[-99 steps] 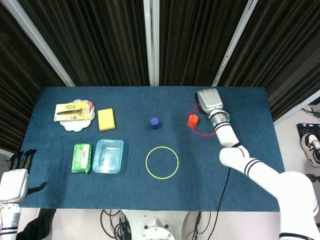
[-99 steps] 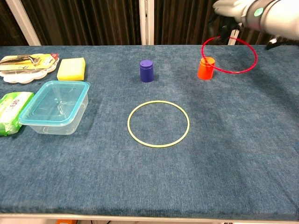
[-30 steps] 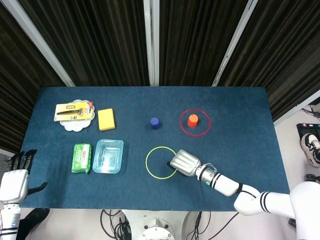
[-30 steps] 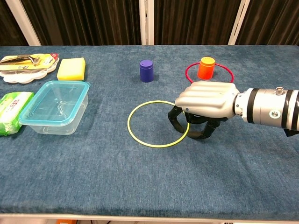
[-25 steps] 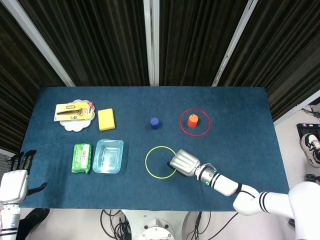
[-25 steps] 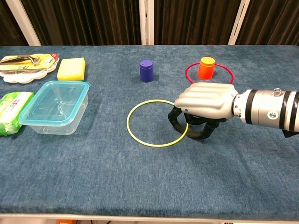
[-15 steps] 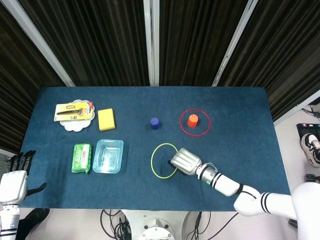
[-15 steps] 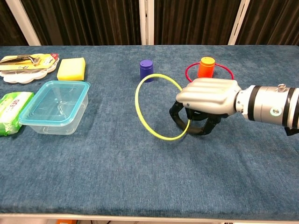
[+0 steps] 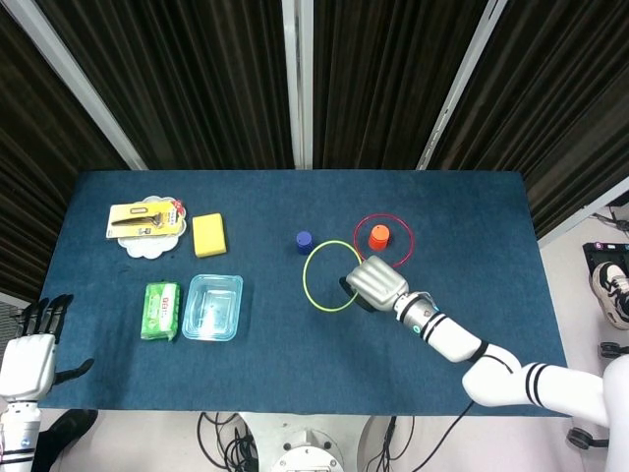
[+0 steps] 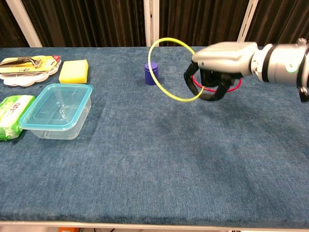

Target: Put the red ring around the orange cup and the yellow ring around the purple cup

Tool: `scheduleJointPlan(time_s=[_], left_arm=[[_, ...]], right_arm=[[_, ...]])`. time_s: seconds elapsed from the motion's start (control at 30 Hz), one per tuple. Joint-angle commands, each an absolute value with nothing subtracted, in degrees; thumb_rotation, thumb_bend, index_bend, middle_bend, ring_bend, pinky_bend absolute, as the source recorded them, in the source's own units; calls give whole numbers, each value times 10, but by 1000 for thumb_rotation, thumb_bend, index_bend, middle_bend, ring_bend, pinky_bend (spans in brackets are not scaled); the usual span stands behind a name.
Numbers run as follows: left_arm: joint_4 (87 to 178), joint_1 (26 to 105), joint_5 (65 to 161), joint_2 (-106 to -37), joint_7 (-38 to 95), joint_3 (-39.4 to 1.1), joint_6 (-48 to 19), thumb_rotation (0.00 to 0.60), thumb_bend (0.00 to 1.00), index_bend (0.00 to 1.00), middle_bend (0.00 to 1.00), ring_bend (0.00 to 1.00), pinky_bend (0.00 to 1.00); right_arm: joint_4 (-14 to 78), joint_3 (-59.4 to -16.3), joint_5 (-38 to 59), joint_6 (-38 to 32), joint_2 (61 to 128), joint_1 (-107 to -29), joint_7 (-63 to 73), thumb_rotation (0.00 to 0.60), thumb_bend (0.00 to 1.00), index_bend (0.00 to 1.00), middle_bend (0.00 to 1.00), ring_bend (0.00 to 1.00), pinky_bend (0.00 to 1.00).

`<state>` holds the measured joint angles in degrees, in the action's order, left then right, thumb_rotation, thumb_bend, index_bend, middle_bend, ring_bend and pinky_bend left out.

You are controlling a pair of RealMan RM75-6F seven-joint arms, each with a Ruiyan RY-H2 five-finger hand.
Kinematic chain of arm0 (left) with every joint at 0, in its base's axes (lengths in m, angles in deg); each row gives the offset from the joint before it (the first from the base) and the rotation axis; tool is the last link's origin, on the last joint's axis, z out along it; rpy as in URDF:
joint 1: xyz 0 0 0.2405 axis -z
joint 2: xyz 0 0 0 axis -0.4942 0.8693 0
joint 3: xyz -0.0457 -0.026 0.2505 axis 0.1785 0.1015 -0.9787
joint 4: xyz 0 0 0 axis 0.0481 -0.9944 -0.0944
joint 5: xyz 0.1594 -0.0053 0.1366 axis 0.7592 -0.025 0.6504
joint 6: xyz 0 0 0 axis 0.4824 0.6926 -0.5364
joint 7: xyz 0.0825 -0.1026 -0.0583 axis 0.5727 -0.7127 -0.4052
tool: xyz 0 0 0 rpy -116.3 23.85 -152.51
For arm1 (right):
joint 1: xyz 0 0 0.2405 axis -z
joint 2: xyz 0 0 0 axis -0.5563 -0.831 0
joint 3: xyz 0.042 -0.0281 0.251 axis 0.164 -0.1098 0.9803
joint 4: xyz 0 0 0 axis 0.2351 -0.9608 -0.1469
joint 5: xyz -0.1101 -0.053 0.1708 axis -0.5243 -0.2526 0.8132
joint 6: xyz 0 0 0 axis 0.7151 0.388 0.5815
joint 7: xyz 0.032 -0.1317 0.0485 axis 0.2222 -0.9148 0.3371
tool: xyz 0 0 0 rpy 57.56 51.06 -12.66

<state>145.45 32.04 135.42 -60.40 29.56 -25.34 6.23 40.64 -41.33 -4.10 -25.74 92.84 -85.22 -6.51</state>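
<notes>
My right hand [image 9: 375,280] [image 10: 223,58] holds the yellow ring [image 9: 314,295] [image 10: 163,43] by its right edge, lifted clear of the table and tilted. The purple cup [image 9: 305,241] [image 10: 151,74] stands just left of and beyond the ring. The orange cup [image 9: 379,237] stands inside the red ring [image 9: 386,218] [image 10: 235,87] lying flat on the table; in the chest view my hand hides the cup. My left hand [image 9: 29,354] hangs off the table's left front corner, fingers spread, holding nothing.
A clear blue-rimmed plastic box [image 9: 212,307] [image 10: 57,109], a green wipes pack [image 9: 160,311] [image 10: 11,115], a yellow sponge [image 9: 208,234] [image 10: 74,70] and a white plate with a packaged tool [image 9: 145,222] [image 10: 25,67] occupy the table's left side.
My right hand has lifted the yellow ring off the table and carried it up and back toward the purple cup. The left hand has not moved.
</notes>
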Motion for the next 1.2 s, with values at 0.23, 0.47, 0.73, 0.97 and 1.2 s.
scheduleJointPlan(time_s=[0.23, 0.47, 0.73, 0.97, 1.2], left_arm=[[1460, 319, 1352, -602, 302, -254, 62, 600, 94, 56, 49, 0, 0], [1466, 317, 1348, -600, 307, -255, 62, 600, 94, 57, 50, 0, 0], [1463, 314, 1345, -599, 302, -255, 62, 600, 94, 57, 49, 0, 0], [1457, 313, 1346, -601, 294, -256, 61, 600, 94, 57, 49, 0, 0], [1453, 315, 1348, -601, 289, -255, 58, 600, 94, 56, 49, 0, 0]], right_arm=[[325, -362, 112, -362, 955, -935, -100, 600, 385, 655, 958, 883, 776], [257, -364, 183, -396, 1003, -988, -125, 600, 383, 639, 958, 878, 776], [229, -372, 225, -387, 1032, -1016, -140, 600, 200, 586, 958, 878, 776], [233, -379, 253, -370, 1038, -1027, -154, 600, 74, 515, 958, 878, 776], [246, -387, 268, -351, 1034, -1027, -162, 600, 66, 491, 959, 878, 776]])
